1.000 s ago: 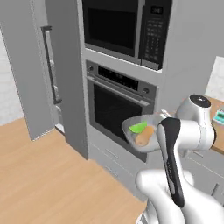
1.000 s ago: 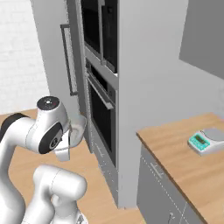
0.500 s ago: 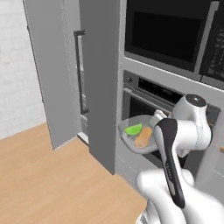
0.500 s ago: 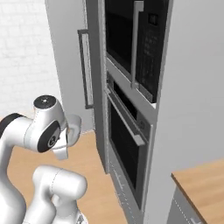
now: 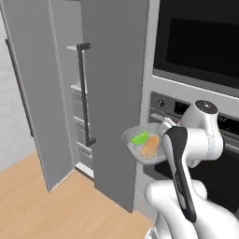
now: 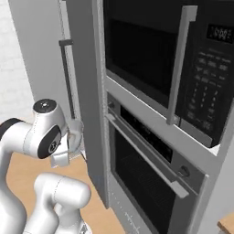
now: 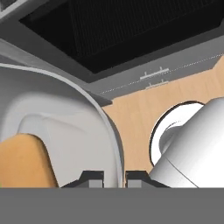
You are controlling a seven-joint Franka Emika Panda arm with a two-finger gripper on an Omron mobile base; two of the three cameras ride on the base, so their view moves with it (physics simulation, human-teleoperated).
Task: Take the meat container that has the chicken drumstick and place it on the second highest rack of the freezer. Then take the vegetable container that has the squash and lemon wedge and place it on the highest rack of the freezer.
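So the robot is mid-carry. The hand [image 7: 114,179] is pinched on the rim of the bowl [image 5: 148,145], one fingertip on each side of the wall, and the bowl hangs in the air in front of the arm, just beside the oven [image 6: 151,183] and near the edge of the closed door beside the open freezer. Inside sit an orange chunk, probably the squash [image 5: 151,146], and a green wedge [image 5: 139,138], presumably the lemon wedge even though it renders green. That makes this the vegetable bowl, so it looks like the second half of the job. Whether the drumstick bowl already sits on its rack can't be told, since the freezer interior [image 5: 79,121] is mostly hidden by the doors. Still left: getting around that door and setting the bowl on the highest rack.
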